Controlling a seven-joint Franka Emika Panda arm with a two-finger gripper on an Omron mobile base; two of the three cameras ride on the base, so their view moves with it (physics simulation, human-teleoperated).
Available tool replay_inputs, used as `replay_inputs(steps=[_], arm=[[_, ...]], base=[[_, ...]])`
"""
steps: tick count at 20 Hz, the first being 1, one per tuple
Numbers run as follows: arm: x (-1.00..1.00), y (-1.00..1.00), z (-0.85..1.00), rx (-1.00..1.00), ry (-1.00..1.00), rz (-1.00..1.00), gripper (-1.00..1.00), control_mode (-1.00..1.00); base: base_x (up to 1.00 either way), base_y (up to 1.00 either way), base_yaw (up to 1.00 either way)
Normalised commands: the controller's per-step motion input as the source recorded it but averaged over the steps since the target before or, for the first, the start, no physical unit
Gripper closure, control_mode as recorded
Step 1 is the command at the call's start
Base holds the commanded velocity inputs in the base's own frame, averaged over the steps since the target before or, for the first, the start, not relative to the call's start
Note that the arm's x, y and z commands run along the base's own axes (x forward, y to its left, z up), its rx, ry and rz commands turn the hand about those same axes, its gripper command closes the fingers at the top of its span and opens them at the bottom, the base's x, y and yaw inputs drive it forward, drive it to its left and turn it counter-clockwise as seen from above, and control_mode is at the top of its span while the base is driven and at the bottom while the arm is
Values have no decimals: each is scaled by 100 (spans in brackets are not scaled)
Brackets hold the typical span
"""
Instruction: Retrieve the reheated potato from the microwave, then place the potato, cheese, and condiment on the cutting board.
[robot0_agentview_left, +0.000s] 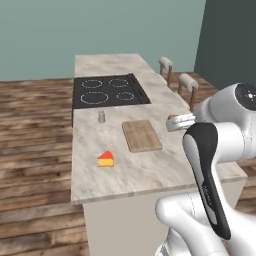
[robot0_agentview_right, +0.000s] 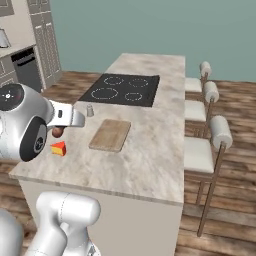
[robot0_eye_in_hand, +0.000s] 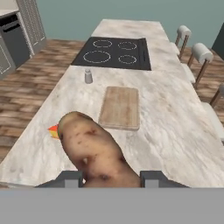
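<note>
Marble-patterned beige island counter (robot0_agentview_left: 145, 170) stands on a plank wood floor before a teal-grey wall. A black four-ring cooktop (robot0_agentview_left: 107, 91) is set into the counter's far half, and white-cushioned wooden stools (robot0_agentview_right: 212, 132) line its right edge. Just in front of the cooktop's near edge stands the small grey cylindrical condiment shaker (robot0_agentview_left: 101, 116). The flat rectangular light-brown wooden cutting board (robot0_agentview_left: 141, 135) lies bare at the middle of the counter, and the small yellow-orange cheese wedge with a red top (robot0_agentview_left: 105, 159) sits nearer the left edge, apart from the board. Grey cabinets (robot0_agentview_right: 42, 40) line the far left wall.

The white arm reaches forward from the near end, its hand level above the counter's near edge. The two-finger gripper (robot0_eye_in_hand: 111, 178) is clamped on the rounded tan-brown speckled potato (robot0_eye_in_hand: 94, 151), which juts forward from between the dark fingertips (robot0_eye_in_hand: 70, 178), held in the air above the counter.
</note>
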Motion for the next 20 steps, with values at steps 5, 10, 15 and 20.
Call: replay_inputs(steps=[5, 10, 15, 20], arm=[[0, 0, 0, 0, 0, 0, 100, 100], [0, 0, 0, 0, 0, 0, 100, 100], [0, 0, 0, 0, 0, 0, 100, 100], [0, 0, 0, 0, 0, 0, 100, 100]], base=[[56, 0, 0], [54, 2, 0], [6, 1, 0], [0, 0, 0]])
